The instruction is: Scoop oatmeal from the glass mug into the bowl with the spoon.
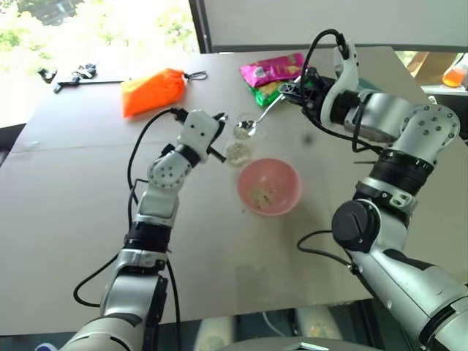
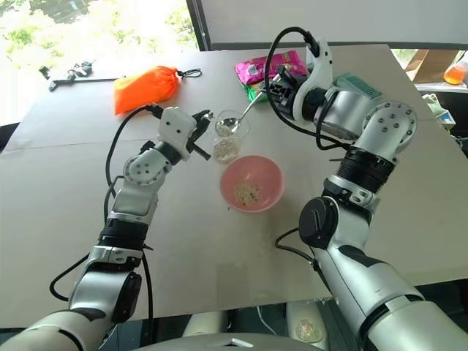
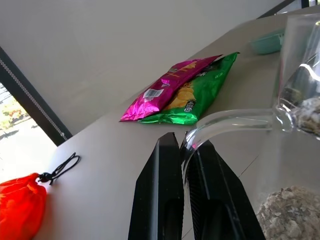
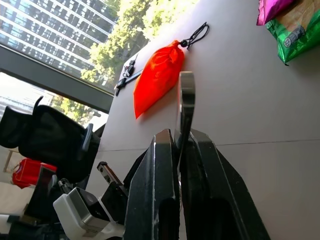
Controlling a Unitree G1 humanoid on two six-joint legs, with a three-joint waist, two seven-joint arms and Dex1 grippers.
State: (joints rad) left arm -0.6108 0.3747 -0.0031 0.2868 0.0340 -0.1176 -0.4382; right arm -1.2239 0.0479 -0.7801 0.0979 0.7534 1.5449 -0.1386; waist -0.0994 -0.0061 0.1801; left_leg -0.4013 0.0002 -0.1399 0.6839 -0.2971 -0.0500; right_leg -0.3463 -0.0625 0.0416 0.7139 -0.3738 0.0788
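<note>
The glass mug (image 1: 239,142) stands on the table just beyond the pink bowl (image 1: 289,175), with oatmeal (image 1: 238,152) at its bottom. My left gripper (image 3: 185,145) is shut on the mug's clear handle (image 3: 235,120). My right gripper (image 4: 182,137) is shut on the handle of the spoon (image 1: 265,113), which slants down to the left. The spoon's oval end (image 2: 228,124) sits at the mug's mouth, and the left wrist view shows oat bits (image 3: 311,112) on it. A small clump of oatmeal (image 1: 261,196) lies in the bowl.
An orange drawstring pouch (image 1: 152,91) lies at the back left, with black clips (image 1: 73,75) beyond it. Pink and green snack bags (image 1: 272,73) lie at the back, under my right arm. The table's front edge (image 1: 241,311) runs well below the bowl.
</note>
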